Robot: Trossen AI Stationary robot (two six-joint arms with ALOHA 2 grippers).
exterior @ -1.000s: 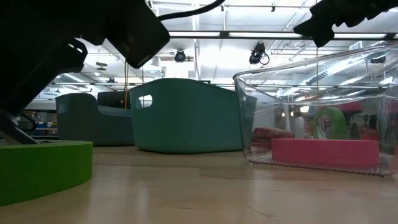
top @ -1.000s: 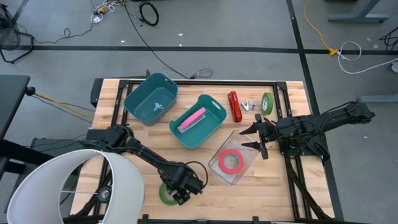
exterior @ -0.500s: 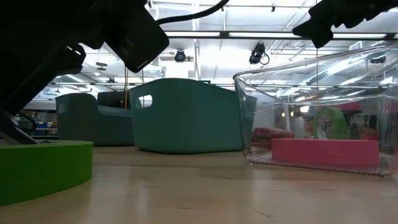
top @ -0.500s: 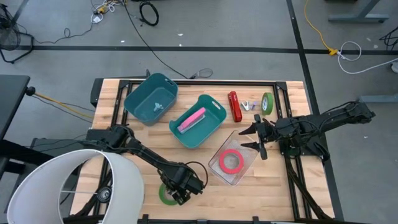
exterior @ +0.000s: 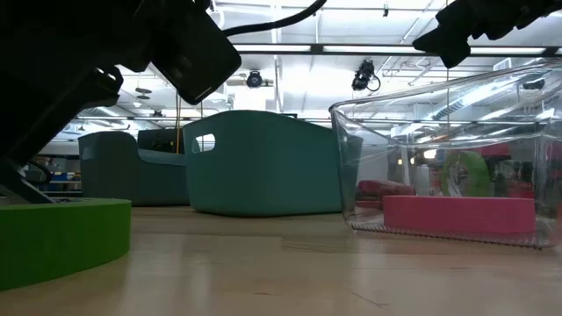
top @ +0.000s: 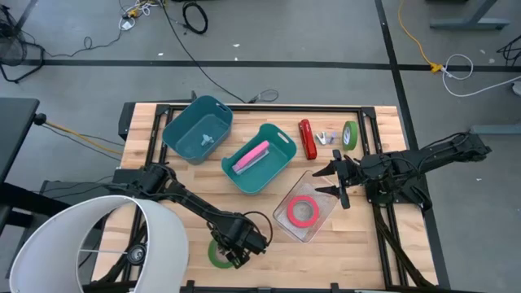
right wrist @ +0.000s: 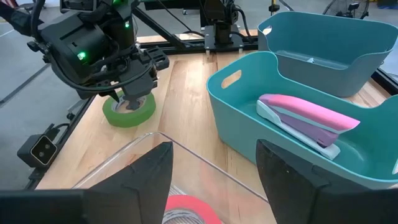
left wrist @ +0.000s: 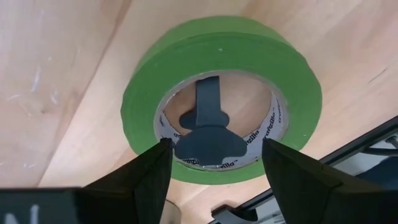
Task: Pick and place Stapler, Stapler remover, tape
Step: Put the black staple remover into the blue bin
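Green tape roll [left wrist: 222, 96] | near-left table edge | judged light, stiff | left gripper [left wrist: 211, 158] spread above roll; wall-pinch advised | right gripper [top: 335, 181] spread, idle

From above, the left gripper [top: 236, 251] covers most of the green tape roll [top: 216, 255]. In the low view that roll [exterior: 54, 239] is cut off at the left edge. A small pale object [top: 327, 137] beside the red stapler [top: 307, 139] is too small to identify.
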